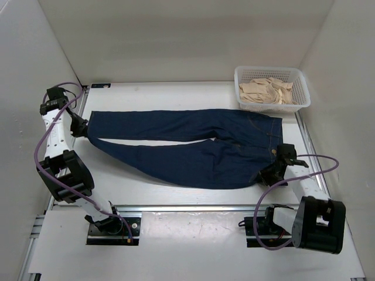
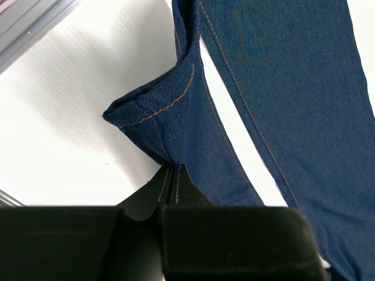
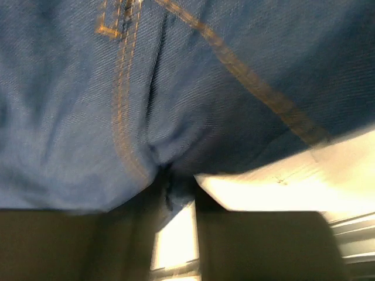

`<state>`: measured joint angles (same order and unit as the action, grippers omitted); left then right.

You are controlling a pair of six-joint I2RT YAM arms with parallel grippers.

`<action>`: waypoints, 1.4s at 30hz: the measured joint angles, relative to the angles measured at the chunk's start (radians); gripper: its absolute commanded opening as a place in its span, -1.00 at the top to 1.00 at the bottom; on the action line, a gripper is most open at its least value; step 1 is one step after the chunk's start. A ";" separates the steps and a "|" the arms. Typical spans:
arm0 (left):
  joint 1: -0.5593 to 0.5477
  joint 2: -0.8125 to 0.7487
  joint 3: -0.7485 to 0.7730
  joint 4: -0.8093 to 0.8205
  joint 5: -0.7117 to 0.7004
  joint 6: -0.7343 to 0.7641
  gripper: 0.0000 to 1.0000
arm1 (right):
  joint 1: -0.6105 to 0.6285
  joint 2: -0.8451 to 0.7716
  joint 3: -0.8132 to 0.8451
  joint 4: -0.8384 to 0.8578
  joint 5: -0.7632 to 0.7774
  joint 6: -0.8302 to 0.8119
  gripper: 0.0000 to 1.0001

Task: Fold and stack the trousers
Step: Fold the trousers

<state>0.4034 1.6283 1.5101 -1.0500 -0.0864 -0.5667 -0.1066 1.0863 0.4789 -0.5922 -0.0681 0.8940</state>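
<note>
Left gripper (image 1: pixel 80 127) is pinched shut on a leg hem of the trousers (image 1: pixel 193 149), near the left edge of the table (image 1: pixel 176 96). In the left wrist view, the hem bunches up right at the closed fingertips (image 2: pixel 170 178).

Right gripper (image 1: pixel 274 170) is pinched shut on the waist end, at its near corner, close to the right edge.

So the trousers lie long from left to right, with the legs on the left and the waist on the right. Each arm has the end nearest to it.

I think the next move is to pull the trousers out straight between the grippers. White table shows between the trousers and the near edge, so there is room there. A basket (image 1: pixel 302 100) of beige clothes (image 1: pixel 266 91) sits at the far right corner, just beside the waist, so the arms should keep away from it.
</note>
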 measured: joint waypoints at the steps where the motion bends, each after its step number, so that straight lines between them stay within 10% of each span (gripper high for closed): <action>1: 0.000 0.000 0.000 0.000 0.000 0.001 0.79 | -0.001 0.020 0.003 0.009 0.019 -0.007 1.00; 16: 0.001 -0.044 0.046 -0.030 0.097 -0.016 0.79 | -0.007 -0.175 0.545 -0.303 0.250 -0.214 1.00; 33: 0.086 -0.328 -0.080 -0.053 0.127 -0.008 0.79 | -0.011 -0.431 0.586 -0.736 0.285 -0.213 1.00; 42: 0.005 -0.142 -0.004 -0.013 0.067 -0.010 0.79 | -0.011 -0.267 0.603 -0.646 0.309 -0.233 1.00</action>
<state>0.4084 1.4860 1.5063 -1.0634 -0.0193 -0.5762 -0.1177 0.8196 1.0821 -1.2385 0.2413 0.6605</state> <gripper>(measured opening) 0.118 0.007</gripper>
